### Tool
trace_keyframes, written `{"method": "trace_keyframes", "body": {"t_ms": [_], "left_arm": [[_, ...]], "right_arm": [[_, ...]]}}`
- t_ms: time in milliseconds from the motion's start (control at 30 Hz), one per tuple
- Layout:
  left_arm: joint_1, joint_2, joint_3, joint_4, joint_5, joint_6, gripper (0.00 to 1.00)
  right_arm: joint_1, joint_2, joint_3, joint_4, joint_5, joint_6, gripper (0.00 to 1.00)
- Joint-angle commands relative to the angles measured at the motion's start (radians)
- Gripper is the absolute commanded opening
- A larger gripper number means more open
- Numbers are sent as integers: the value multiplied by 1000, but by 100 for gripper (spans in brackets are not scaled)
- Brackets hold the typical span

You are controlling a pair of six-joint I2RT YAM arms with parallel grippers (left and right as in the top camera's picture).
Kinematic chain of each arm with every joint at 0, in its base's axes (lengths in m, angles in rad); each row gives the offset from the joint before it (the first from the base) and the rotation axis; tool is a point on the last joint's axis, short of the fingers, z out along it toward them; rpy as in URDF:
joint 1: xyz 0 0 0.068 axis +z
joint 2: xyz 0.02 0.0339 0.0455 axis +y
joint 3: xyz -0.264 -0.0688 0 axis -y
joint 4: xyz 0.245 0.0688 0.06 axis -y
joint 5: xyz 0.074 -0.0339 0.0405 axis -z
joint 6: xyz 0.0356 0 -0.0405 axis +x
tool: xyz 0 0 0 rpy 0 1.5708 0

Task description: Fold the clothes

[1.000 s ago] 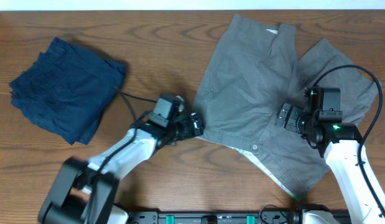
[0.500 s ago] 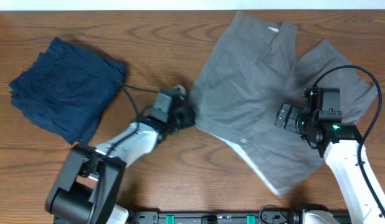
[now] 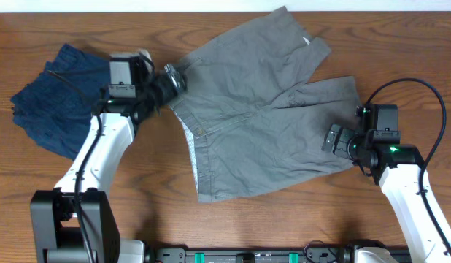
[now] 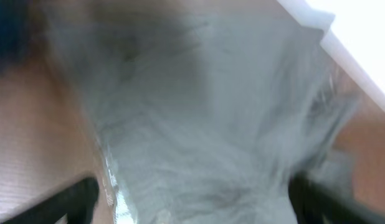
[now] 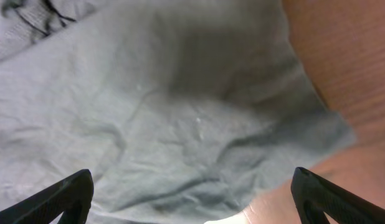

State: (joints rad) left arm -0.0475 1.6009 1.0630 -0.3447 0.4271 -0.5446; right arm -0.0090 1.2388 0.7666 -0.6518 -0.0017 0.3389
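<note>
The light grey shorts [image 3: 255, 109] lie spread across the middle and right of the table, waistband and button to the left. My left gripper [image 3: 171, 79] is at the waistband's upper left corner. In the blurred left wrist view its fingers [image 4: 192, 196] stand wide apart with grey cloth [image 4: 199, 124] between them. My right gripper [image 3: 341, 140] is open over the shorts' right leg hem; the right wrist view shows the grey cloth [image 5: 167, 118] below the spread fingers [image 5: 192, 199]. The dark navy garment [image 3: 58, 109] lies crumpled at the far left.
The wooden table [image 3: 138, 204] shows bare in front and at the far right. The table's back edge runs just behind the shorts' top. A black cable runs along each arm.
My left arm swung up and to the left, and the shorts came with it, turning and spreading out towards the navy garment. My right arm stayed where it was.
</note>
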Motion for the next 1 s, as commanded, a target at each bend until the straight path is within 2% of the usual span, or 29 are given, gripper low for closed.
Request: {"method": "trace_keyframes", "body": {"t_ms": [0,133,300,400,467,533,600,733,800,967], "left_arm": [[-27,6,-11,-243,113,15,98],[-53,6,-14,-572,83,70,98],[-92,-16,-16,-714,-10,-10,98],[-157,-76,-39,-709,-26,-66,98],[-220,-126,-62,-699,-81,-175,98],[-291,-172,-98,-676,-135,-305,98],[-365,-212,-151,-650,-187,-487,98],[-476,-249,-262,-568,-201,-784,98],[-523,-249,-309,-503,-193,-869,98],[-610,-249,-402,-316,-217,-986,98]], "right_arm": [[-6,-10,6,-42,90,76,99],[-19,-10,6,-114,129,165,99],[-68,-10,5,-182,132,281,99],[-117,-10,5,-219,124,337,99],[-146,-10,5,-238,124,341,99],[-169,-10,5,-253,116,341,99],[-179,-10,5,-260,117,341,99],[-181,-10,5,-257,116,341,99],[-181,-10,5,-252,116,341,99],[-181,-10,5,-241,116,341,99]]}}
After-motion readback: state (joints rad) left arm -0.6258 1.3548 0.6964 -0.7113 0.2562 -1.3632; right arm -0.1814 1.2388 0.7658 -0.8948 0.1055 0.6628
